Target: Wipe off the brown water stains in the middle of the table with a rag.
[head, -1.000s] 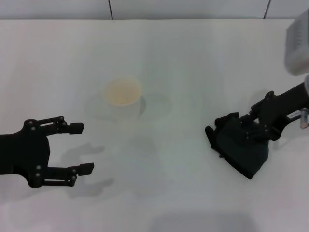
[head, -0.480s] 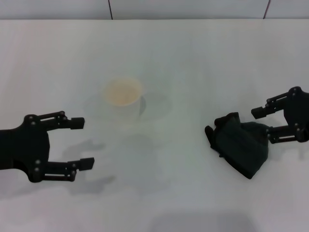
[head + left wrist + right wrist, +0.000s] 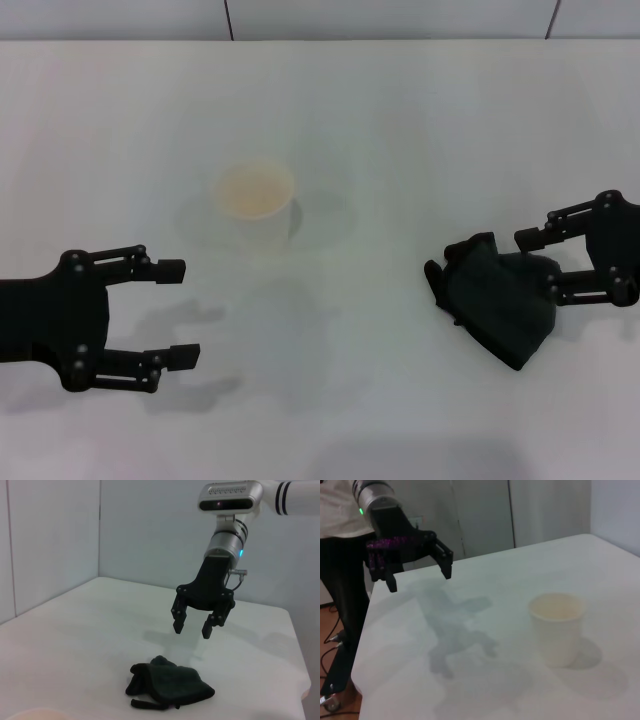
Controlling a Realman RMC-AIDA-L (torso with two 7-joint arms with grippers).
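Right gripper point(image 3: 538, 266): hangs above the table with its jaws partly open and nothing between them; in the left wrist view point(image 3: 192, 627) its fingertips are clear of the cloth, above and behind it.
Rag point(image 3: 500, 308): a dark rumpled heap lying flat on the table, directly under and just forward of the right gripper's fingertips, not touched by them; also seen in the left wrist view point(image 3: 170, 690).
Left gripper point(image 3: 182, 310): jaws wide apart, empty, hovering over the table's left part, far from the rag; the right wrist view point(image 3: 417, 570) shows it raised off the surface.
Paper cup point(image 3: 256, 205): stands upright beyond the left gripper's fingertips and a little to their right, well apart from both grippers.
Table point(image 3: 400, 120): white and glossy.
Brown water stains: no blot can be made out on the table surface in any view.
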